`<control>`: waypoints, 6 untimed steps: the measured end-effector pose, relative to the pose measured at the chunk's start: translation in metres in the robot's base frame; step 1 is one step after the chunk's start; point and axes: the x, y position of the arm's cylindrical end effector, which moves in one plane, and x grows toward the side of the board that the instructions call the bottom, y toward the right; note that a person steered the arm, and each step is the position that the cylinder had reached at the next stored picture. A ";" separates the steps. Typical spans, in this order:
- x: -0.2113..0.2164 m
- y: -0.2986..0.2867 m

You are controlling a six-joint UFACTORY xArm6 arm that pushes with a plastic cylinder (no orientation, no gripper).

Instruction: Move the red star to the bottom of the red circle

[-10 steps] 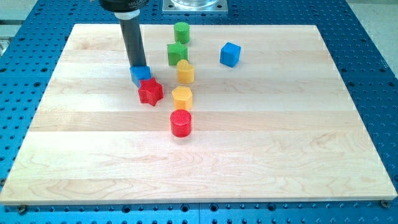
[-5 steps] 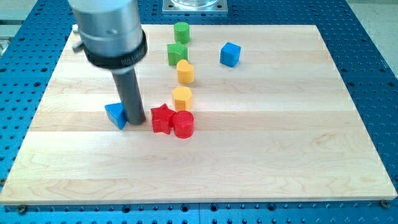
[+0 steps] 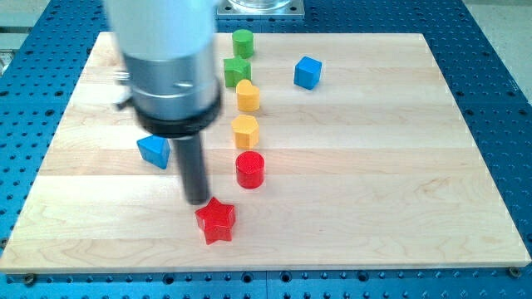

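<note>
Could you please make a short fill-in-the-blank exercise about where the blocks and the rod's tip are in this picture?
1. My tip stands just to the upper left of the red ____.
2. The red star lies lower in the view than the red ____.
3. Directly above the red circle sits a block of ____ colour.
4. The blue cube is the block farthest toward the view's ____.

Missing words: star; circle; yellow; right

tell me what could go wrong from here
My tip sits at the red star's upper left, so pushing on could drive it toward the board's bottom edge. The star lies left of directly below the red circle; a careless rightward shove may overshoot.
</note>
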 end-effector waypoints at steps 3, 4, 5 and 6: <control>0.059 0.051; 0.062 0.086; 0.079 0.056; 0.049 -0.025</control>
